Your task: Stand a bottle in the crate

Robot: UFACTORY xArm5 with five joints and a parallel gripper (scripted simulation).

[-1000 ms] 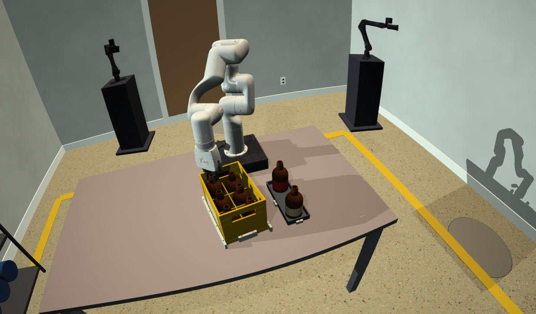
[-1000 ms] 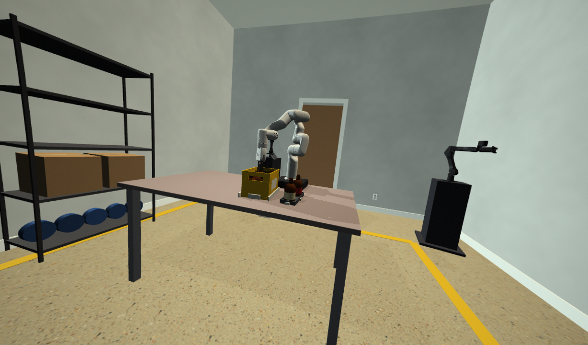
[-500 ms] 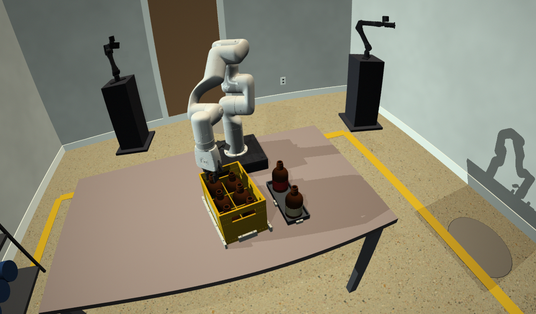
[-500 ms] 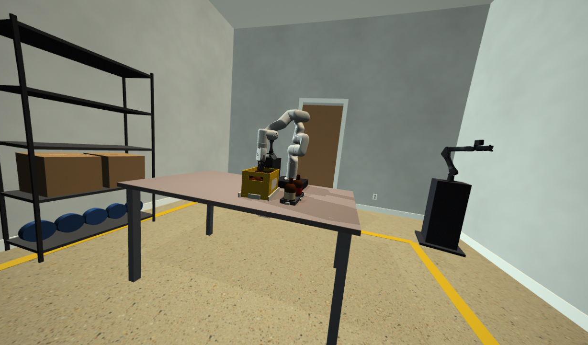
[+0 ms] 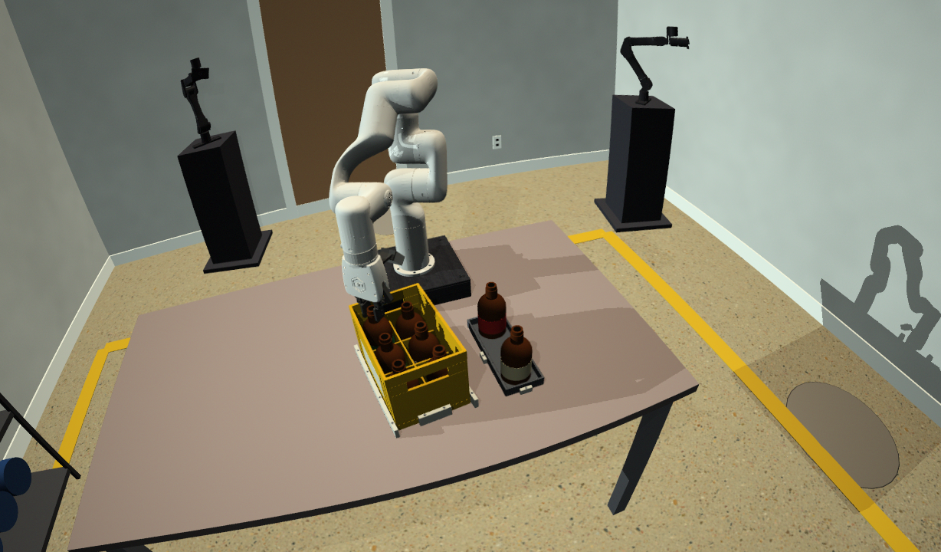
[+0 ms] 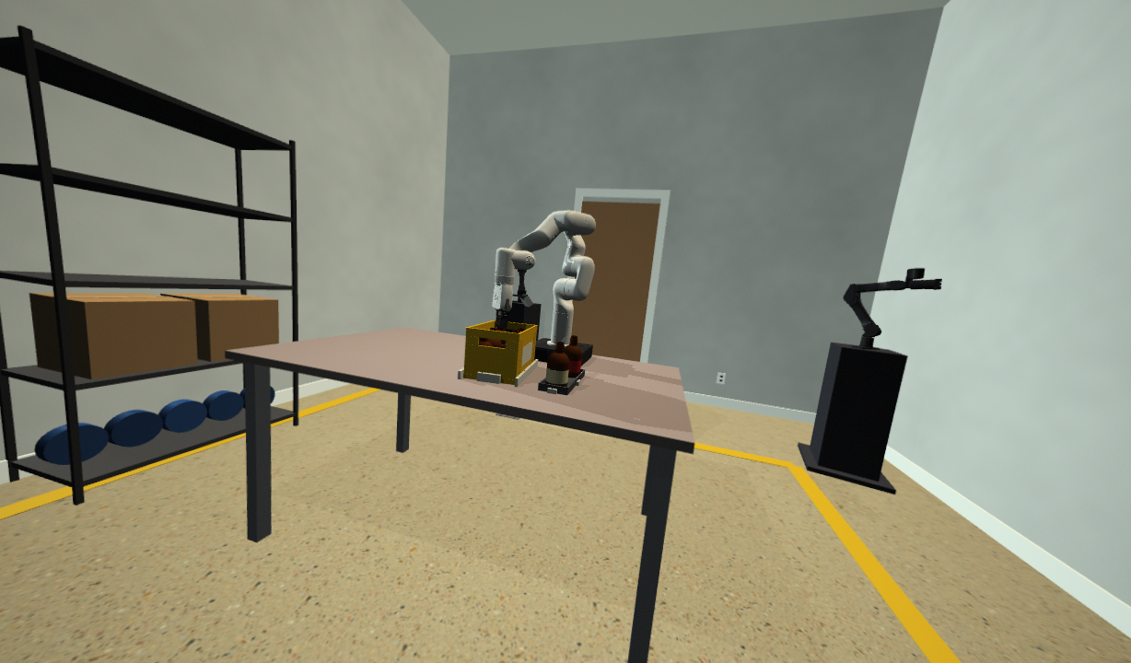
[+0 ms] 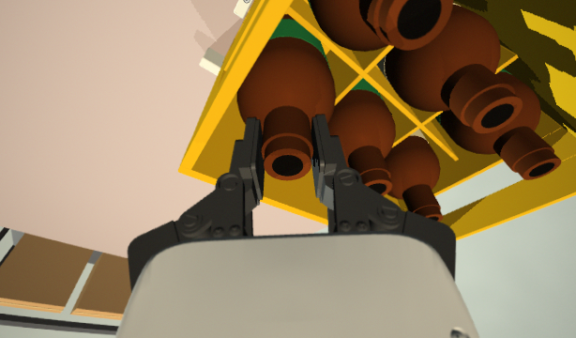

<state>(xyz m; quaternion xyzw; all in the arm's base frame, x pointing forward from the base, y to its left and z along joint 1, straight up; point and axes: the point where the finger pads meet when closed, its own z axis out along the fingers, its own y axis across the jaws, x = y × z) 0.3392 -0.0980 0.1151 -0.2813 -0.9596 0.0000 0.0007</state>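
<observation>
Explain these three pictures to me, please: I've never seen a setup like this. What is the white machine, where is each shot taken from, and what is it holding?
The white machine is a robot arm bolted at the back of a table. One picture looks down from high up, one looks across the room from the side, and one comes from a camera on the arm's wrist, looking past its claw.

On the table stand a yellow crate divided into cells and a dark tray. Two brown bottles stand on the tray, one with a red label, one with a pale label.

The claw is closed on the neck of a brown bottle that sits in a corner cell of the crate. The five other cells each hold a bottle too.
</observation>
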